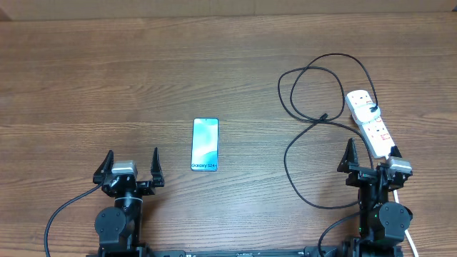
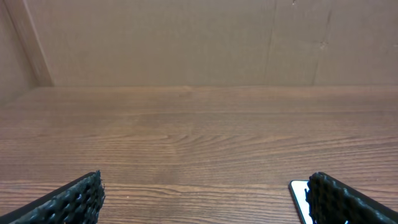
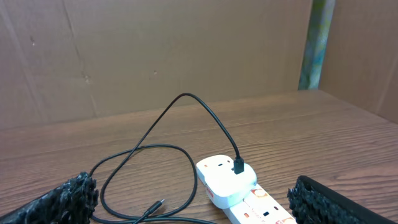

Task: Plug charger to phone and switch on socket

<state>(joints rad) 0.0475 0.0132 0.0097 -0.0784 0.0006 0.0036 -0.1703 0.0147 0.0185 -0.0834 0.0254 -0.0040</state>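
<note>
Both the left claw [image 1: 132,158] and right claw [image 1: 372,152] gape empty at the near edge of the tabletop [image 1: 235,57]; the phone [image 1: 205,145] lies flat between them, and the socket [image 1: 371,121] lies by the right edge. Tug the charger [image 1: 308,107] by its loops and you may unplug it or drag the socket, and the unbraced phone could skid as you push.

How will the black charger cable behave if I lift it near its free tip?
The charger cable lies in loose loops, so it is probably floppy and will trail. It looks thin, likely light and slippery to pinch. Its adapter sits in the power strip, so a hard pull may drag the strip.
</note>
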